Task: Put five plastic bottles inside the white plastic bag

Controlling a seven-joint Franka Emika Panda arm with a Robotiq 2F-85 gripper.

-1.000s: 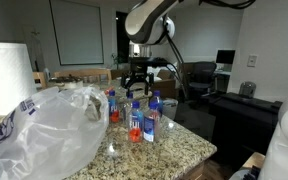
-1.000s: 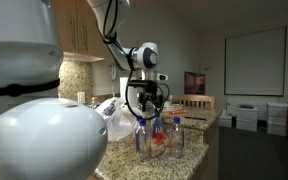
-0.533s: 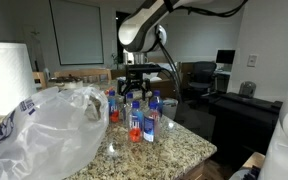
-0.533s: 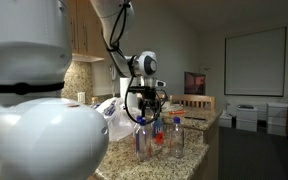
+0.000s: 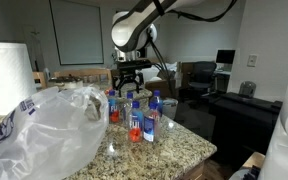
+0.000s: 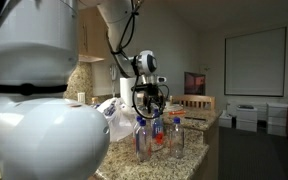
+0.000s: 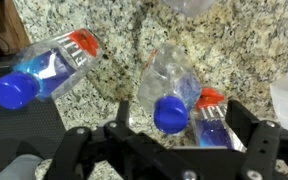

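Several small clear plastic bottles (image 5: 135, 120) with blue caps stand in a cluster on the granite counter in both exterior views (image 6: 156, 135); some have red-orange on their labels. My gripper (image 5: 130, 82) hangs open just above the cluster, as the other exterior view (image 6: 152, 102) also shows. In the wrist view the gripper (image 7: 181, 125) is open, and an empty clear bottle (image 7: 169, 85) with a blue cap sits between its fingers (image 7: 246, 118). A bottle with red on its label (image 7: 212, 112) stands beside it, and another bottle (image 7: 46, 70) at left. The white plastic bag (image 5: 44, 130) lies crumpled beside the bottles.
A white paper towel roll (image 5: 8, 72) stands behind the bag. The granite counter (image 5: 179, 148) ends just past the bottles. A large white robot part (image 6: 39, 130) fills the near side of an exterior view. Chairs and desks stand in the room behind.
My gripper has shifted a little toward the bag side over the bottle cluster, and the arm above has swung the same way. It stays open. The bottles have not moved.
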